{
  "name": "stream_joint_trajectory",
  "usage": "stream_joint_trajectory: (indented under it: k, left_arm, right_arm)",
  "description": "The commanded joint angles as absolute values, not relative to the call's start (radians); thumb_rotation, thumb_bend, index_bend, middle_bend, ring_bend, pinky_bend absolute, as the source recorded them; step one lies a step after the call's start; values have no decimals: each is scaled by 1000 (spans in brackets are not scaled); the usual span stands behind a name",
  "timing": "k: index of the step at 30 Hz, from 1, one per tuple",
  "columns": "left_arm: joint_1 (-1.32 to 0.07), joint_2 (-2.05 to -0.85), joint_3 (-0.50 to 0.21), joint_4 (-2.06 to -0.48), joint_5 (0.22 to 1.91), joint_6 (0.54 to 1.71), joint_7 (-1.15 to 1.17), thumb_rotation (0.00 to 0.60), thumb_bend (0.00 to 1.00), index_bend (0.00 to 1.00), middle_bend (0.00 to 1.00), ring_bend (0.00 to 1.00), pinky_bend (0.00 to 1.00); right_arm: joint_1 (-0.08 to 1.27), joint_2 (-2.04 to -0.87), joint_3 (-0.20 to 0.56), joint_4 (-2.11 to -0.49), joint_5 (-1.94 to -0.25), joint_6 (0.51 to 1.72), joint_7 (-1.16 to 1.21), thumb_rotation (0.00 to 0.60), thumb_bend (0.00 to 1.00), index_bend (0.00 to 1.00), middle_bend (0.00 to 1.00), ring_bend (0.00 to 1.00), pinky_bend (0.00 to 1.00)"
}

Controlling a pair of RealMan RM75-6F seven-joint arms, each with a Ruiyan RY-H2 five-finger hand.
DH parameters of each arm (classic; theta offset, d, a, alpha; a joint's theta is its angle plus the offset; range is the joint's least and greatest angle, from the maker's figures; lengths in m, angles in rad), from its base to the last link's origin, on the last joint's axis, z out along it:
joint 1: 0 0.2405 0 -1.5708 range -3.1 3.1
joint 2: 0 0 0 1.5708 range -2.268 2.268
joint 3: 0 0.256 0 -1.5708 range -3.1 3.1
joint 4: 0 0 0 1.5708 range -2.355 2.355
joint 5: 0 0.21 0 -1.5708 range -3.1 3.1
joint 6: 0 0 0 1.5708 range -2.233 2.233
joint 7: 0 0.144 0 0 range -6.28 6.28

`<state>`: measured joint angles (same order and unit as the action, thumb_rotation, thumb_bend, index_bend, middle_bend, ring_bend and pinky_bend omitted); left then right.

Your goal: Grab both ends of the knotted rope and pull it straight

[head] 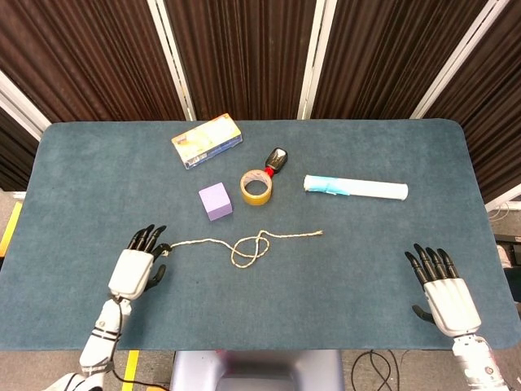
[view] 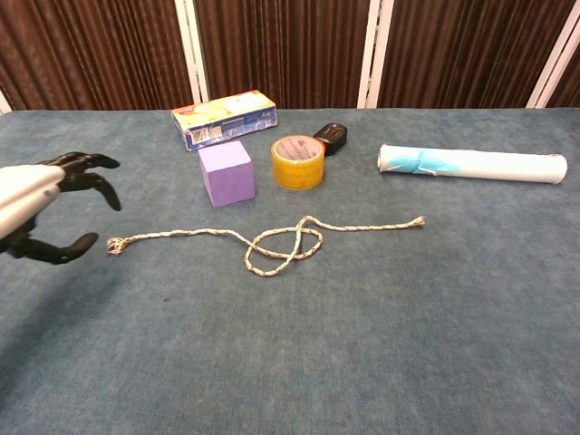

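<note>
1. Table (head: 81,163) with a blue-grey carpet-like top; dark ribbed curtain panels with white posts behind the far edge.
2. Nearest edge, right side: right hand (head: 444,292) lies over the table near the front right corner, fingers apart and pointing away, nothing in it. Seen in the head view only.
3. Front left: left hand (head: 137,265) is over the table just beside the rope's left end. Chest view shows its fingers (view: 86,177) curved and spread above, thumb below, a clear gap between them, holding nothing. The fingertips sit close to the frayed rope tip; touching or not, cannot tell.
4. Middle of the table: knotted rope (head: 244,244) lies flat, running left to right, with a loose looped knot about midway. Left end by the left hand, right end free and well apart from the right hand.
5. Behind the rope, left of centre: purple cube (head: 215,201).
6. Just right of the cube: roll of yellowish tape (head: 256,187), standing on its flat side.
7. Touching or just behind the tape: small black object with a red part (head: 277,160); type unclear.
8. Right of the tape: white tube with light blue wrap at its left end (head: 356,188), lying on its side.
9. Farthest back, left: small printed carton (head: 207,140), blue and yellow, lying at an angle.
</note>
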<state>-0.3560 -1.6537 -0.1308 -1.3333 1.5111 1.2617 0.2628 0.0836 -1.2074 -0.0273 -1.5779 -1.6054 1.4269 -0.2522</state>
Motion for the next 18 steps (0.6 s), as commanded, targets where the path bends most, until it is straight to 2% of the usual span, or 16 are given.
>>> stream_joint_trajectory:
  k: [1, 12, 18]
  left_arm:
    - [-389, -1697, -151, -1310, 1468, 1225, 303, 600, 437, 364, 84, 7, 139]
    - [-457, -1776, -195, -1238, 1355, 1149, 401, 600, 423, 337, 84, 7, 139]
    - [-470, -1792, -200, -1196, 1308, 1139, 451, 600, 418, 393, 100, 11, 146]
  right_arm:
    - [83, -1207, -27, -1579, -1604, 1428, -252, 600, 122, 0, 0, 0, 0]
    - [86, -1209, -19, -1574, -1587, 1420, -255, 600, 122, 0, 0, 0, 0]
    - [91, -1215, -15, -1567, -1572, 1407, -264, 600, 122, 0, 0, 0, 0]
